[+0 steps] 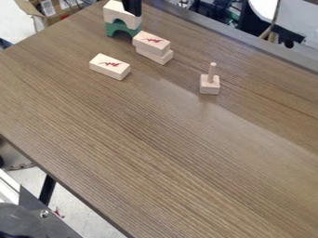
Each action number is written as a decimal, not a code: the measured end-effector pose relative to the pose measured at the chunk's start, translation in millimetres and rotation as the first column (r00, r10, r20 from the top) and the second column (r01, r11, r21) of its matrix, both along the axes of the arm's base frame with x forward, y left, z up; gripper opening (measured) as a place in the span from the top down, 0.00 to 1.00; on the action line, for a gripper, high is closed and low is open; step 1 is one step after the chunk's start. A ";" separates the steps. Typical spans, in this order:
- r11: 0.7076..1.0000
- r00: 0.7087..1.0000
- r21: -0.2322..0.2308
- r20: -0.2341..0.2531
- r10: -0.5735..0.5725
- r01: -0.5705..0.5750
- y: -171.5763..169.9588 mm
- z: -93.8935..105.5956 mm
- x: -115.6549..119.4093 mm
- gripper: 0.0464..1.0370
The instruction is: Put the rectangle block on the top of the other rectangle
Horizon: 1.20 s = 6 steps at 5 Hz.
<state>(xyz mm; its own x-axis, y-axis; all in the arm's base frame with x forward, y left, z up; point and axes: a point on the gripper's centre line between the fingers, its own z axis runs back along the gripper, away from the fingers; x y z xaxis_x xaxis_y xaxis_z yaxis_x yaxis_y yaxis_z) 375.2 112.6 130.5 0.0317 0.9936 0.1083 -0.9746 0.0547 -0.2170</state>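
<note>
Hanging near twelve o'clock, the gripper overlaps the pale block above the green arch; open or closed, I cannot tell. Toward twelve, the upper rectangle lies atop the lower rectangle.

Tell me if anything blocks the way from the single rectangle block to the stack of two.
Nothing visible stands between the single rectangle block and the two-block stack. The green arch is off toward the table's far edge, and the pegged block sits slightly nearer than the stack, to the right.

Free tabletop in front — stacked blocks and upright peg flank a gap behind.
</note>
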 end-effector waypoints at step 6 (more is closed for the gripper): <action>0.998 0.993 -0.064 -0.117 -0.027 0.019 -4.0 -60.8 4.1 0.04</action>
<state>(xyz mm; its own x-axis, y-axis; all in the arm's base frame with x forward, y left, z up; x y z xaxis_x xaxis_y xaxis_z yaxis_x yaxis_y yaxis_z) 379.3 108.6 69.6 0.0635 0.9972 0.0402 -0.9923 0.0674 -0.1043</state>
